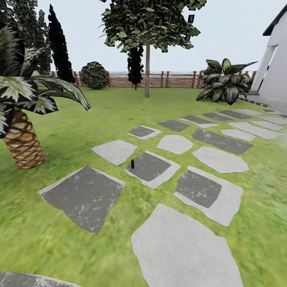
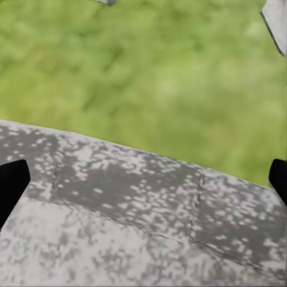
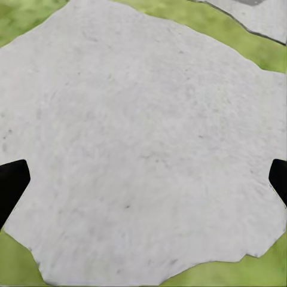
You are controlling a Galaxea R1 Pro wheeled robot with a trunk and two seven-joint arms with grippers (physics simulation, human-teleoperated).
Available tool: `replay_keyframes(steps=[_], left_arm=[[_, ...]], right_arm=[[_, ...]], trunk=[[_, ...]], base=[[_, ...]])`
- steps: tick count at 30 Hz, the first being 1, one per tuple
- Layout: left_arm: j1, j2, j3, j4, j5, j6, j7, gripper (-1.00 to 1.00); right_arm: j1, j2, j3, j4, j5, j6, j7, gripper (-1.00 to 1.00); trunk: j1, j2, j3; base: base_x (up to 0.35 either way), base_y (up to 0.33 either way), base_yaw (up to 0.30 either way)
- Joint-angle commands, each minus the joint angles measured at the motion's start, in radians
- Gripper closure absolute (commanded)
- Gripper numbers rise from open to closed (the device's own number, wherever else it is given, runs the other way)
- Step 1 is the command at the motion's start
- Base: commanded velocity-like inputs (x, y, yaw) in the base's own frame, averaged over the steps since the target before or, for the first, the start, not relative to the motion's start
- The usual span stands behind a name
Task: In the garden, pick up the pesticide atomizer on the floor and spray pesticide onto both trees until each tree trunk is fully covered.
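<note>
Palm [image 1: 22, 137]: stands at the left edge of the head view, woven brown trunk, striped fronds drooping over the grass.
Conifers [image 1: 59, 46]: dark and narrow, behind the palm, in front of the fence [image 1: 175, 79] of brown horizontal slats.
Round shrub [image 1: 95, 75]: just before the fence, left of centre.
Tree [image 1: 147, 59]: far across the lawn, near the fence; thin-looking straight pale trunk from this distance, blocky green crown high up.
Broad-leaved plant [image 1: 225, 81]: right of the tree, near the white house wall [image 1: 275, 67].
Paving stones [image 1: 149, 166]: grey and pale slabs scattered across the floor [image 1: 99, 115] (rough green grass), running from the near foreground toward the house; they lie between the camera and the tree.
Small dark object [image 1: 132, 163]: upright on the left corner of a dark slab, mid-lawn, reddish at the top; too small to identify with certainty.
Left hand [image 2: 143, 185]: fingers spread wide at the wrist picture's edges, nothing between them; below it a speckled grey slab [image 2: 137, 215] meeting grass.
Right hand [image 3: 143, 185]: likewise spread and empty, over a plain pale slab [image 3: 137, 137] edged by grass (detail the head view lacks).
</note>
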Motion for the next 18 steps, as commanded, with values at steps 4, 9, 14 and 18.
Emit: replay_keyframes(steps=[4, 9, 14, 18], left_arm=[[0.0, 0.0, 0.0, 0.0, 0.0, 0.0, 0.0, -1.0], [0.0, 0.0, 0.0, 0.0, 0.0, 0.0, 0.0, -1.0], [0.0, 0.0, 0.0, 0.0, 0.0, 0.0, 0.0, -1.0], [0.0, 0.0, 0.0, 0.0, -0.001, 0.0, 0.0, -1.0]], right_arm=[[0.0, 0.0, 0.001, 0.0, 0.0, 0.0, 0.0, -1.0], [0.0, 0.0, 0.001, 0.0, 0.0, 0.0, 0.0, -1.0], [0.0, 0.0, 0.0, 0.0, 0.0, 0.0, 0.0, -1.0], [0.0, 0.0, 0.0, 0.0, 0.0, 0.0, 0.0, -1.0]], trunk=[[0.0, 0.0, 0.0], [0.0, 0.0, 0.0], [0.0, 0.0, 0.0], [0.0, 0.0, 0.0]], base=[[0.338, -0.084, 0.0], [0.333, -0.105, 0.0], [0.316, -0.125, 0.0], [0.301, -0.138, 0.0]])
